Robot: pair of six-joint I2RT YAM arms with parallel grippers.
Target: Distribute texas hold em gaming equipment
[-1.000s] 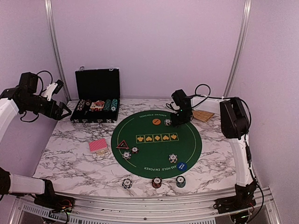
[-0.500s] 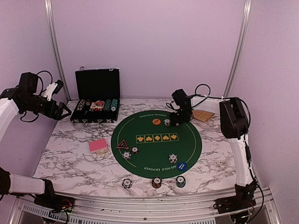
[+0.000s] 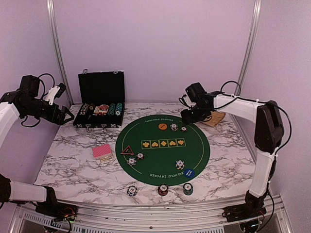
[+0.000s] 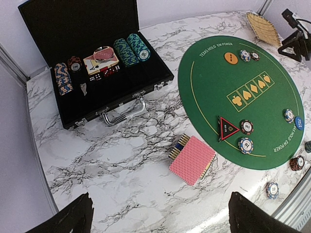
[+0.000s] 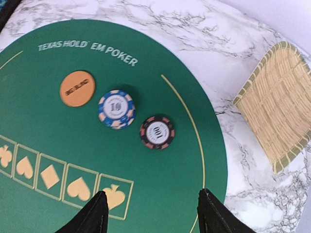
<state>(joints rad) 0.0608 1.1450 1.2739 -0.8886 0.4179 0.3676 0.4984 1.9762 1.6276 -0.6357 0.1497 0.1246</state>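
The right claw (image 5: pixel 152 194) hangs spread and empty above the far edge of the green mat (image 5: pixel 53 145), where a red-black chip (image 5: pixel 157 132) lies just beside a blue chip (image 5: pixel 115 108) and an orange button (image 5: pixel 77 88), while the left claw (image 4: pixel 160 195) gapes wide, holding nothing, above the marble tabletop (image 4: pixel 121 160).
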